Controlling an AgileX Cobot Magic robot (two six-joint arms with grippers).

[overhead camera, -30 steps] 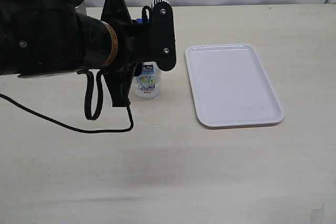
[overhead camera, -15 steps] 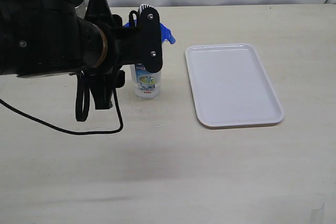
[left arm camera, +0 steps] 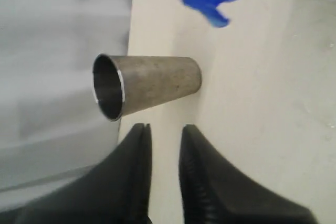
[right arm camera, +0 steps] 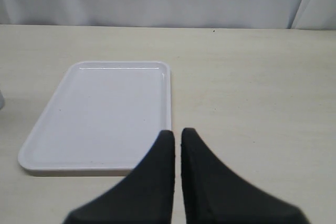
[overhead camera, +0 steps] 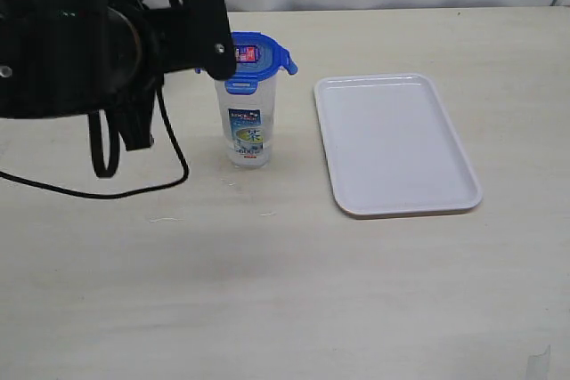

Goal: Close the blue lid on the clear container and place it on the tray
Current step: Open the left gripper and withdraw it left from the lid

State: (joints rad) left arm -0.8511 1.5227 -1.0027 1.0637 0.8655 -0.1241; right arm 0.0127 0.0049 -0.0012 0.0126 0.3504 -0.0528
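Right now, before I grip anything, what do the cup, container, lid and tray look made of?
The grey cup looks like brushed metal, likely steel: dull sheen. The clear container seems rigid plastic, see-through. The blue lid looks glossy moulded plastic. The tray is smooth, white, probably plastic.

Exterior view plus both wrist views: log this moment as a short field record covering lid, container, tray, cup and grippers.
tray: flat white rectangular tray, nothing on it
container: tall clear plastic container, upright on the table, beside the tray, not touching
lid: round blue plastic lid on the container's top, flaps sticking outward on both sides
cup: grey steel cup, on the table, not held
left gripper: narrow gap, empty
right gripper: shut, empty
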